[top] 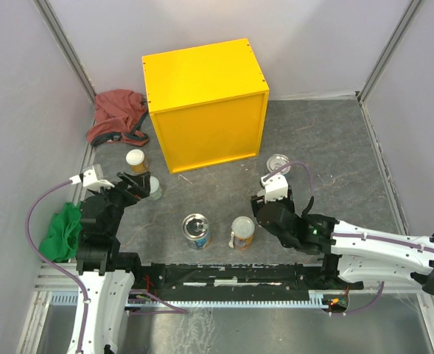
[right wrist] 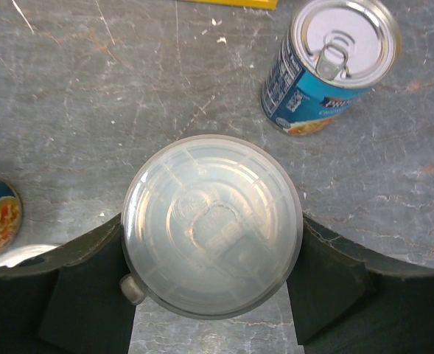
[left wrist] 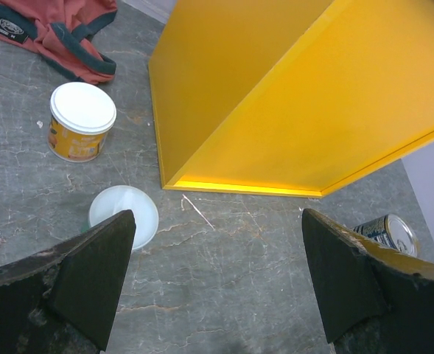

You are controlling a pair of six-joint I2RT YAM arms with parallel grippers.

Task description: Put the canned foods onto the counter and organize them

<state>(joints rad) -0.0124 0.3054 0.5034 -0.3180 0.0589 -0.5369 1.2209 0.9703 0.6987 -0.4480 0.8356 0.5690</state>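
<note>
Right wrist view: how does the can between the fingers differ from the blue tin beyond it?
The plastic-lidded can wears a translucent white cap; the blue tin has a bare silver top with a pull tab. The plastic-lidded can sits in the right gripper, fingers against both sides; the blue tin stands free on the table. The blue tin's label shows; the plastic-lidded can's is hidden from above. Both are round and upright.

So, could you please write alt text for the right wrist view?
A white-lidded can, seen from above, sits gripped between the dark fingers of the right pincer. A blue-labelled tin with a pull-tab stands beyond it on the grey table.
</note>
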